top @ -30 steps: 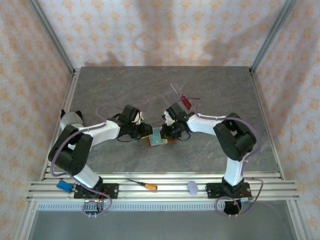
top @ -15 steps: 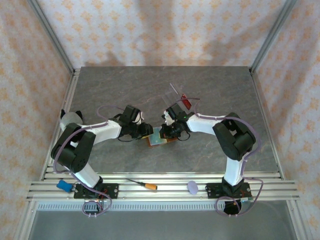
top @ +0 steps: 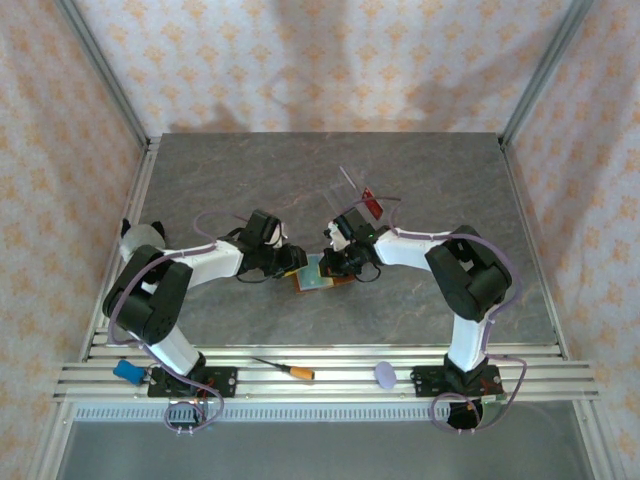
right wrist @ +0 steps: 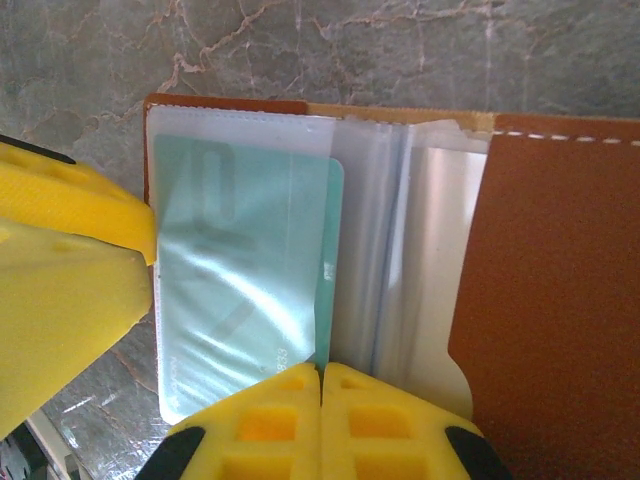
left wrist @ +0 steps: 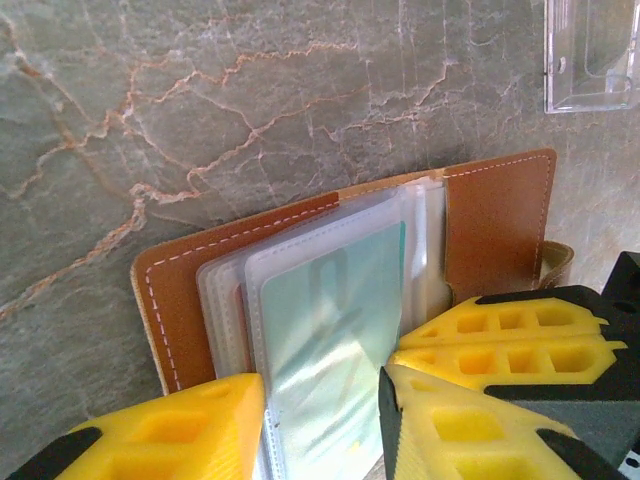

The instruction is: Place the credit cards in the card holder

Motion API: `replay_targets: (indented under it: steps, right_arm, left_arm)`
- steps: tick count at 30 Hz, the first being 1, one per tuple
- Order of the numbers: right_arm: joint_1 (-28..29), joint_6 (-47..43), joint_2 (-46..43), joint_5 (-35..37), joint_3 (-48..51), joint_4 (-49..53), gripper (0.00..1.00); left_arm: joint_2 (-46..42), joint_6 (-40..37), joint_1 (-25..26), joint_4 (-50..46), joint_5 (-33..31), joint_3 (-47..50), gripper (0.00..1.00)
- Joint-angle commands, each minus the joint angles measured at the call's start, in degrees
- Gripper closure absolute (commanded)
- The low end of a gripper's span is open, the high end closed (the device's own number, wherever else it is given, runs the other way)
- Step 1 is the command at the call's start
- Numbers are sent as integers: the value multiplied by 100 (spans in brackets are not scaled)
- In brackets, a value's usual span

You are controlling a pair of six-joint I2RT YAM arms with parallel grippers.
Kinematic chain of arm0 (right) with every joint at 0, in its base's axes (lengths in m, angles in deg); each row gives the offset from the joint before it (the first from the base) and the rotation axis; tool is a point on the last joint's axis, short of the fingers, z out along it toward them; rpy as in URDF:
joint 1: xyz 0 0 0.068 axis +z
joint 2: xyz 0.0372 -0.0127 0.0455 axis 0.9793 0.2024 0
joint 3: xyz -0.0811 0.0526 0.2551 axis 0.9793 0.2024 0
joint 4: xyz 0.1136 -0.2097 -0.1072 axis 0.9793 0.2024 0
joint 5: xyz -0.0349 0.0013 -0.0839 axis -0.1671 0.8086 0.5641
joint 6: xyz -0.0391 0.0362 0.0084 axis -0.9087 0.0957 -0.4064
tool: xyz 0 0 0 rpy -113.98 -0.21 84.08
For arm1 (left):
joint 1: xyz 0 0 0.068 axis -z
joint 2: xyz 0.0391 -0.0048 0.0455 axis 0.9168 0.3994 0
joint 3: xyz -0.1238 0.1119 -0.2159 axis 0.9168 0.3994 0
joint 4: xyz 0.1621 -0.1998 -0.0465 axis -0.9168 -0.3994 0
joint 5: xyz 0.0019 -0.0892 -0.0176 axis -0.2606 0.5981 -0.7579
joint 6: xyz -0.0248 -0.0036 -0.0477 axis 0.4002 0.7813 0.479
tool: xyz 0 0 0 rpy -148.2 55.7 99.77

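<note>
The brown card holder (top: 320,278) lies open on the table, its clear sleeves fanned out (left wrist: 500,210) (right wrist: 560,260). The teal credit card (left wrist: 335,320) (right wrist: 240,290) sits inside the top sleeve. My left gripper (left wrist: 320,400) (top: 296,262) is open, one finger on each side of that sleeve. My right gripper (right wrist: 321,372) (top: 336,262) is shut, and its joined tips rest against the teal card's edge, facing the left gripper across the holder. The red credit card (top: 372,203) leans in the clear tray (top: 350,188) behind the right gripper.
The clear tray's corner (left wrist: 590,55) lies just beyond the holder. On the front rails rest an orange-handled screwdriver (top: 296,372), a pale purple disc (top: 384,374) and a blue object (top: 127,370). Bare marble table (top: 250,180) stretches behind the arms.
The left arm's elbow has shifted and its jaws have spread a little. The right gripper, the holder and the teal card stay where they were.
</note>
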Motion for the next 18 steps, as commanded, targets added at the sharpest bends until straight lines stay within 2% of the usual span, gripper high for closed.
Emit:
replay_targets:
  steps: [1,18]
  right_arm:
    - [45,6,143,269,215,119,100]
    - [41,120,151,96,267,-132,98]
  left_arm:
    - [15,-17,-21,-21,-310,112,59]
    - [40,266,33,510,169,81,60]
